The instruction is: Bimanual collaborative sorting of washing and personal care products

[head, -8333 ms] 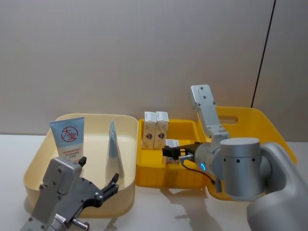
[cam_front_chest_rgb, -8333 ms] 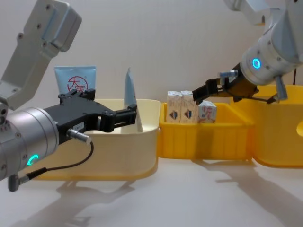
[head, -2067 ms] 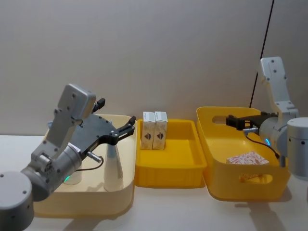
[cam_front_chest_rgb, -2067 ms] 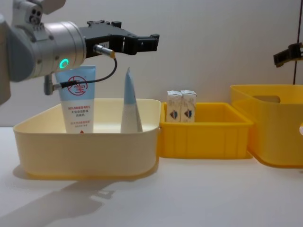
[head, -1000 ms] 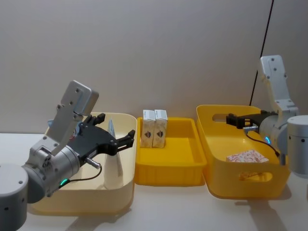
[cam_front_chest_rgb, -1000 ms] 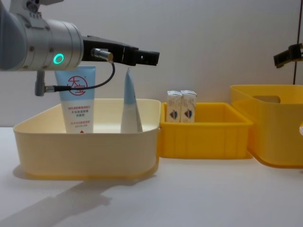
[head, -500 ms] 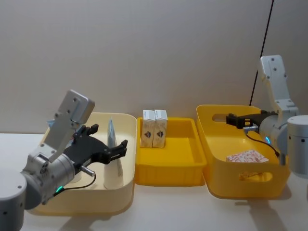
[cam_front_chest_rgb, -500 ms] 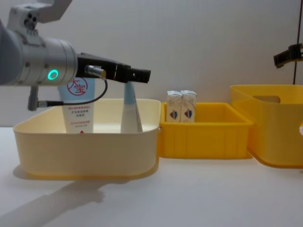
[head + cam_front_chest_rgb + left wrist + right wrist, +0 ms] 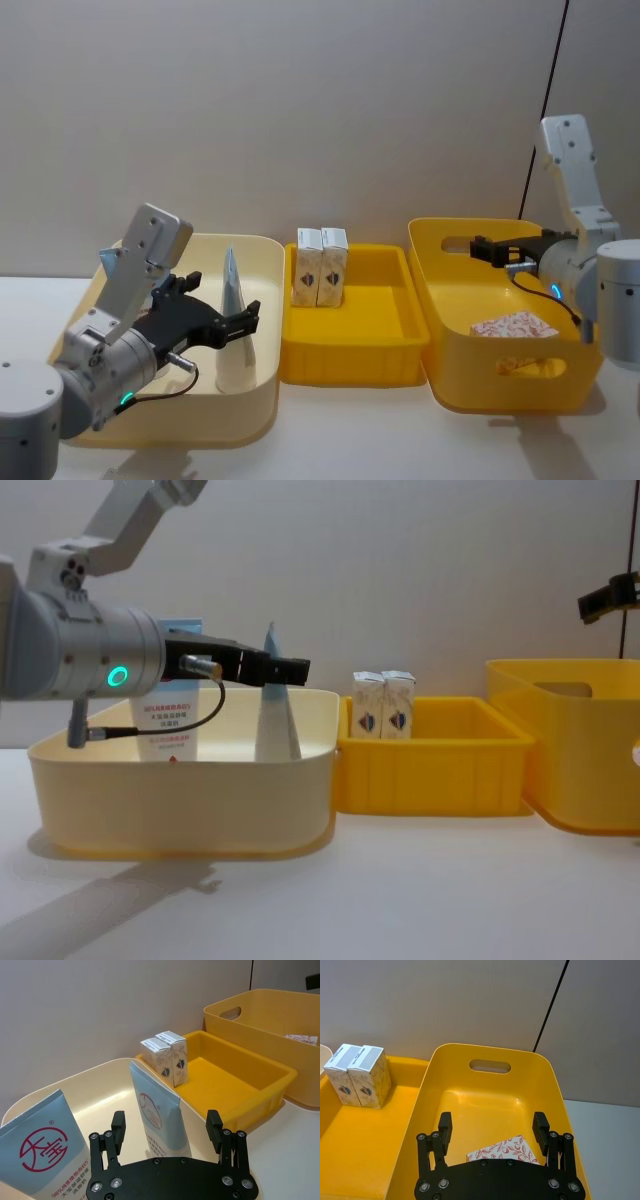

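Centre-left, the left gripper [image 9: 166, 1119] hangs open about the upright tube [image 9: 276, 730] in the cream bin [image 9: 180, 790]; closing off-centre could tip it. The right gripper [image 9: 492, 1121], open, hovers over the right bin's [image 9: 480, 1091] carton [image 9: 506, 1149].

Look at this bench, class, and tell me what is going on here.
A two-armed robot is sorting care products into plastic bins. Its left gripper, jaws open, is lined up on a tall pale blue squeeze tube standing in the cream plastic bin, without gripping it. The right gripper hovers open over the deep yellow plastic bin, where a white carton with red print lies. Two small white cartons stand in the shallow yellow plastic tray between.
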{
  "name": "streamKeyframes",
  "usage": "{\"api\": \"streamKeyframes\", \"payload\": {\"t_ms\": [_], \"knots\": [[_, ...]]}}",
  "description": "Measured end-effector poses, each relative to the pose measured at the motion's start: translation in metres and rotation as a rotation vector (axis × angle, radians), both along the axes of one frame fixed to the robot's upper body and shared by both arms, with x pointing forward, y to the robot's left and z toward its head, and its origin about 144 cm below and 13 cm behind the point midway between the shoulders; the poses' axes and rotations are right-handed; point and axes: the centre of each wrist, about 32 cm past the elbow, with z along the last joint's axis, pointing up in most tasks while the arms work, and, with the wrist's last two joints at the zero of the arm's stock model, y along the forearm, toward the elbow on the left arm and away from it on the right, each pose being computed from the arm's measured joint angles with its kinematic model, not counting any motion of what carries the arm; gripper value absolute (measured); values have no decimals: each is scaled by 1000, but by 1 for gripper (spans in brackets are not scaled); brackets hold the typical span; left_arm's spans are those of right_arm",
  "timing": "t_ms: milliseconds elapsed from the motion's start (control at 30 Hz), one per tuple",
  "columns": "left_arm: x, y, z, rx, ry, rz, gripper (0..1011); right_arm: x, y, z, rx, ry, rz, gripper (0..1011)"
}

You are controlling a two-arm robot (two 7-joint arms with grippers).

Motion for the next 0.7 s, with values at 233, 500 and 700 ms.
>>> {"api": "streamKeyframes", "payload": {"t_ms": [233, 500, 700], "knots": [[10, 1, -9, -1, 14, 3, 1003, 0, 0, 0, 0, 0, 0, 1001], [21, 1, -16, 7, 25, 1, 1003, 0, 0, 0, 0, 0, 0, 1001], [27, 0, -20, 21, 23, 4, 1003, 0, 0, 0, 0, 0, 0, 1001]]}}
